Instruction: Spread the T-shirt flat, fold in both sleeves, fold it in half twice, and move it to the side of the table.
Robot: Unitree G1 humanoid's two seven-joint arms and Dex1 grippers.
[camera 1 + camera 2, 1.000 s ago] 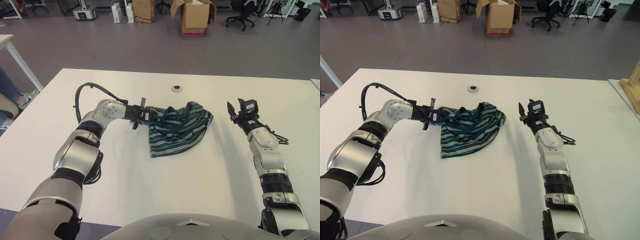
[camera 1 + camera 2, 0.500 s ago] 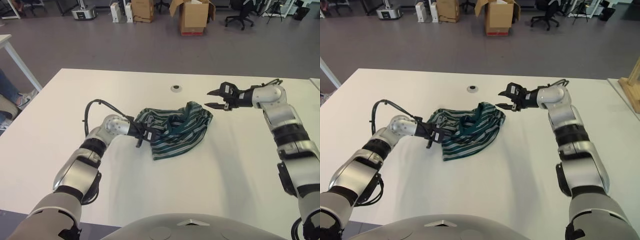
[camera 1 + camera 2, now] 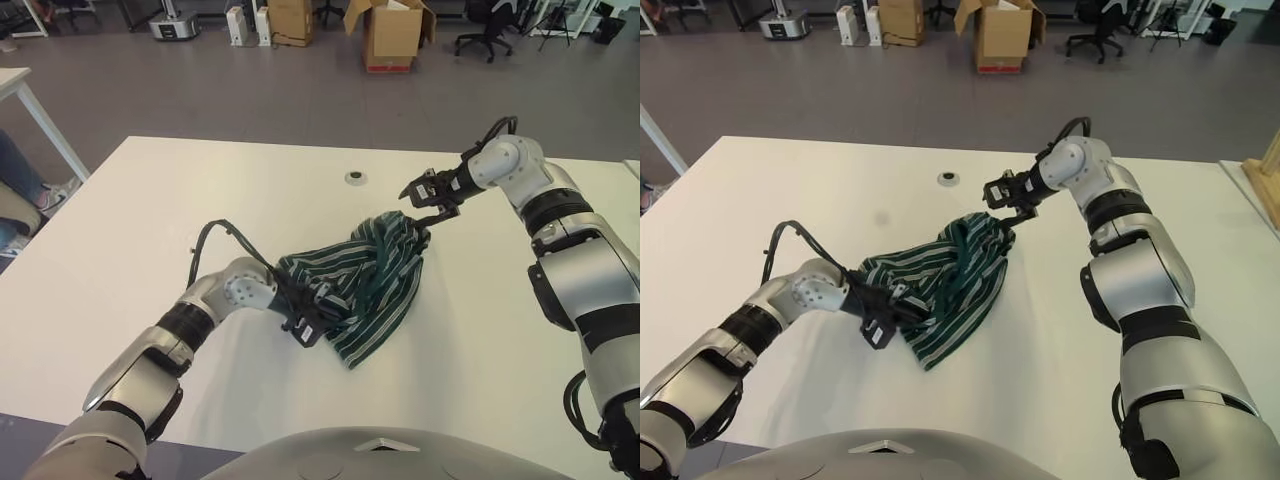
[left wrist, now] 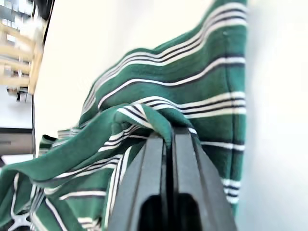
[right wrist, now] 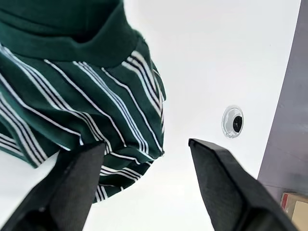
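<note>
- shirt (image 3: 365, 280) lies bunched in a heap mid-table, not spread; green with white stripes, plain dark band across its middle
- heap runs from near left to far right across the white table (image 3: 150, 200), and its near tip comes to a point
- left gripper (image 3: 303, 322) sits at the heap's near left edge, low on the table
- left fingers (image 4: 154, 183) are clenched together on a fold of shirt; left wrist view shows striped cloth pinched over the tips
- right gripper (image 3: 430, 200) is at the heap's far right tip, just above striped cloth
- right fingers (image 5: 219, 183) are spread wide, grasping nothing
- right wrist view: one finger is over the shirt edge, the other over bare table; contact with the cloth, can't tell
- the two grippers are well apart, at opposite ends of the heap
- round port (image 3: 355, 178) is set in the table beyond the heap, left of the right gripper, apart from the shirt
- floor beyond the table: open cardboard box (image 3: 390, 30), and an office chair (image 3: 490, 15) to its right
</note>
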